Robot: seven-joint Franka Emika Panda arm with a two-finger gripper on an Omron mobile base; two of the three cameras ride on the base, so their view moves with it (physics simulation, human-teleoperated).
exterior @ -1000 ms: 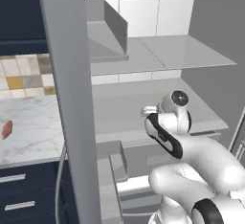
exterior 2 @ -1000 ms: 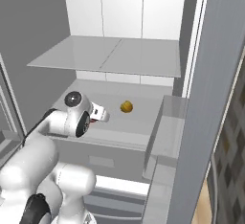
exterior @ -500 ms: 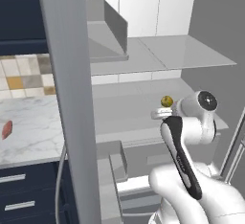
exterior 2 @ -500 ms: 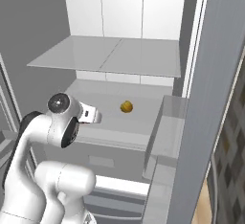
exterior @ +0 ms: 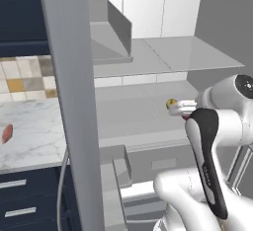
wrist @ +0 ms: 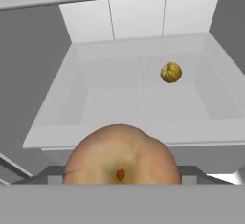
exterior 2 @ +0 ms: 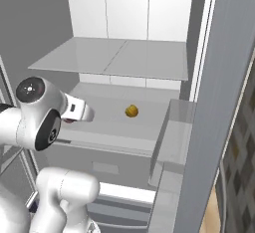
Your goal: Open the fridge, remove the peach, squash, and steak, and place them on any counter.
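step: carry peach (wrist: pixel 122 155) out of fridge (exterior 2: pixel 149 62) | gripper (exterior 2: pixel 82 112): clamped on peach | advice: withdraw level, clear left door, set beside steak (exterior: pixel 7 133) on desk (exterior: pixel 34 136) | squash (exterior 2: pixel 131 111): on far shelf

We are seeing the peach (wrist: pixel 120 156) glowing pale orange with a pink blush and a small dark orange dot. The squash (wrist: pixel 171 72) is showing yellow-orange with darker stripes. The fridge (exterior 2: pixel 124 18) is showing white walls inside, grey shelves and a grey door. The steak (exterior: pixel 7 133) is lying pinkish-red on the white, grey-veined table (exterior: pixel 34 136), over navy drawers (exterior: pixel 29 200) with silver handles. Beige, grey and yellow tiles (exterior: pixel 24 77) are lining the wall.
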